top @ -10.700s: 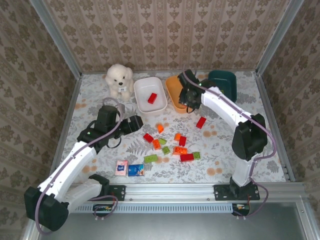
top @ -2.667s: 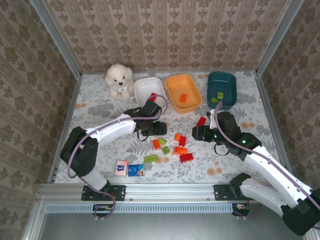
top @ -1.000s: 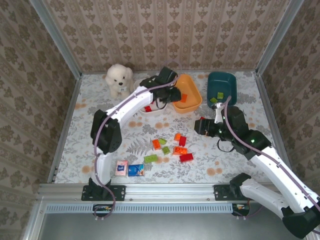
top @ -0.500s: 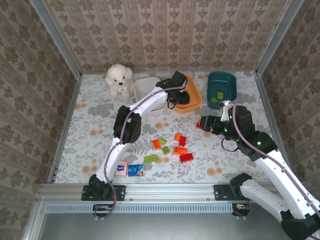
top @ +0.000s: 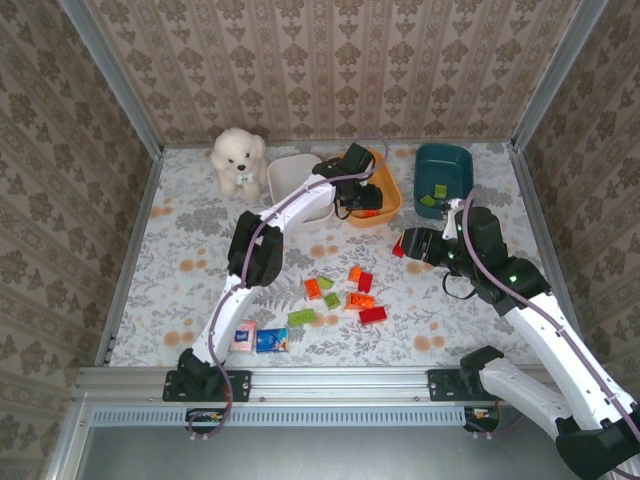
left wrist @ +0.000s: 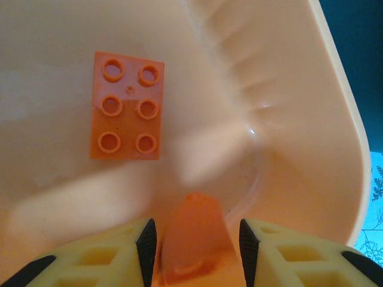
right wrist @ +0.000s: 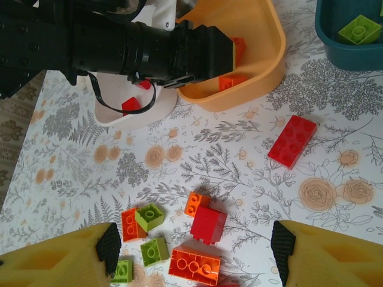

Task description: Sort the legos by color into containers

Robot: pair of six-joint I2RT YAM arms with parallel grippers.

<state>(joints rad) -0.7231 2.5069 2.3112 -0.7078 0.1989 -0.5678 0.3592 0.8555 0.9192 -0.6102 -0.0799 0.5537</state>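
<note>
Left gripper (left wrist: 194,240), jaws slightly parted, brackets an orange lego (left wrist: 194,224) in the orange tray (left wrist: 311,119); right gripper (right wrist: 194,242) gapes wide, holding nothing.

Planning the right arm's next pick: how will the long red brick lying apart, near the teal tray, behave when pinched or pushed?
The red brick looks like rigid plastic, so it probably won't flex. It lies flat, studs up, so a push should slide it, not roll it. Its glossy sides might slip in an off-centre pinch.
</note>
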